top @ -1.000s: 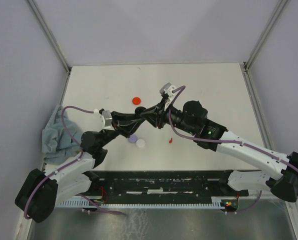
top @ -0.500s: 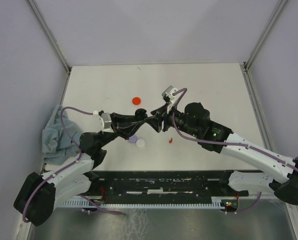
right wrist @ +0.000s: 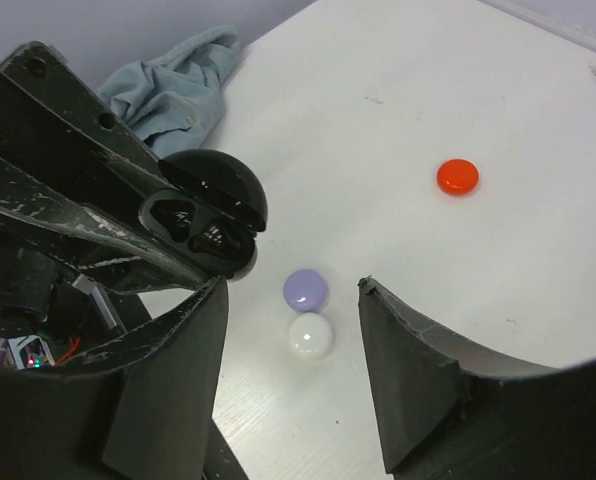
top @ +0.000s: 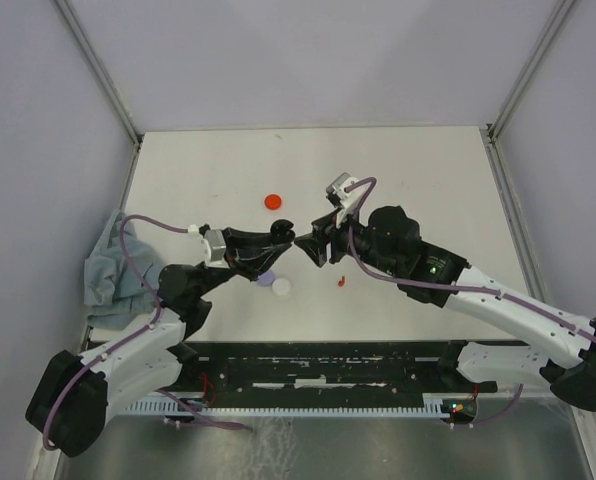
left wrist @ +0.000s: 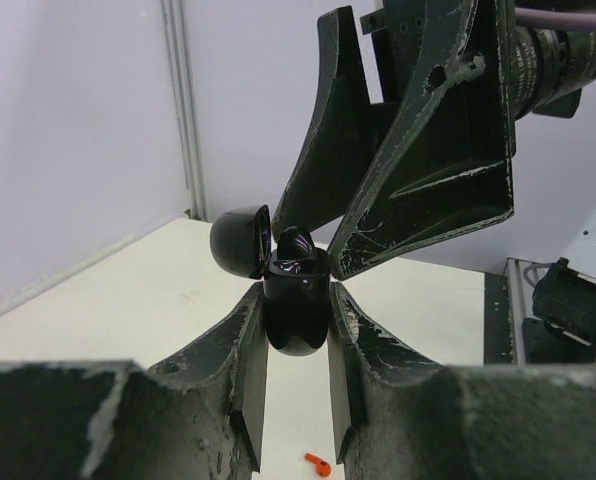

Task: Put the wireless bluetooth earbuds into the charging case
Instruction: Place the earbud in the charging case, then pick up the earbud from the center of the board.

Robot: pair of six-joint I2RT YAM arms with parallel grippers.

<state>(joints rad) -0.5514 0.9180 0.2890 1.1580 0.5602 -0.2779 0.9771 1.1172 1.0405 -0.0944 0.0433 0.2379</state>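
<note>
My left gripper is shut on a glossy black charging case and holds it above the table with its lid hinged open. In the right wrist view the case shows dark earbud shapes in its slots. My right gripper is open and empty, with its fingers right beside the case's open top. In the top view the two grippers meet tip to tip, the left and the right. A tiny red earbud lies on the table, also in the left wrist view.
A red round disc lies behind the grippers. A lavender disc and a white disc lie touching, under the left arm. A crumpled blue cloth sits at the table's left edge.
My right gripper has drawn back a little to the right, off the case. My left gripper has stayed in place with the case still in it.
</note>
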